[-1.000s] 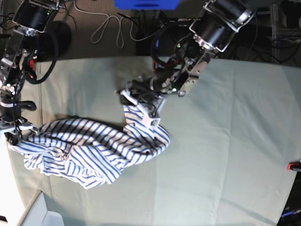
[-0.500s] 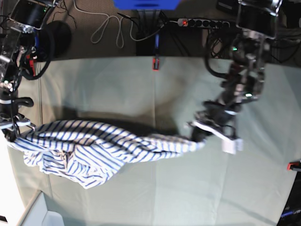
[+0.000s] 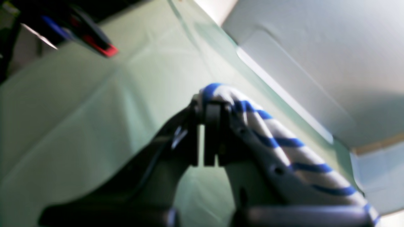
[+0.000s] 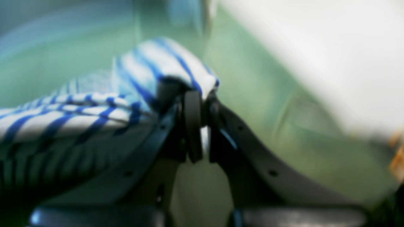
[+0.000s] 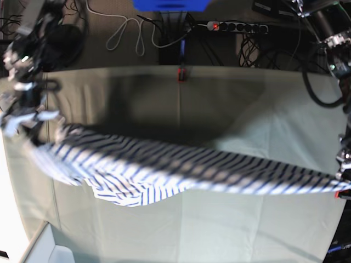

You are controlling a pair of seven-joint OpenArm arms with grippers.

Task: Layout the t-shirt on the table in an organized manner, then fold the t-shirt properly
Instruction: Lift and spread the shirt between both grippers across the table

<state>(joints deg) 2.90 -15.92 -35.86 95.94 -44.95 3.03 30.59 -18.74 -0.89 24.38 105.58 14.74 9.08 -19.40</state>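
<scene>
Left wrist view, nearest first: the dark, matte left pincer [image 3: 208, 110] has its two jaws pressed together on a rounded bunch of the soft white cotton t-shirt with thin blue stripes [image 3: 284, 142]. The cloth drapes from the tips down along the right jaw. Beyond the tips lies the flat pale grey-green cloth table [image 3: 79, 104], marked with faint creases, and farther off sits a small red clamp [image 3: 109, 50] at its edge.

Right wrist view shows the black right pincer [image 4: 197, 94] likewise clamped on a folded wad of the striped fabric, which spreads away to the left of its jaws in soft, rumpled folds; the picture is blurred.

Base view shows the garment [image 5: 181, 170] pulled into a long band between the two pincers, its long axis running across the table [image 5: 247, 230] from the right pincer [image 5: 27, 118] at the picture's left edge to the left pincer [image 5: 341, 178] at the picture's right edge, sloping slightly downward toward the latter. Near the right pincer the band is wider and loose folds hang below it; toward the left pincer it narrows to a tight strip. Motion blur softens the stripes.
</scene>
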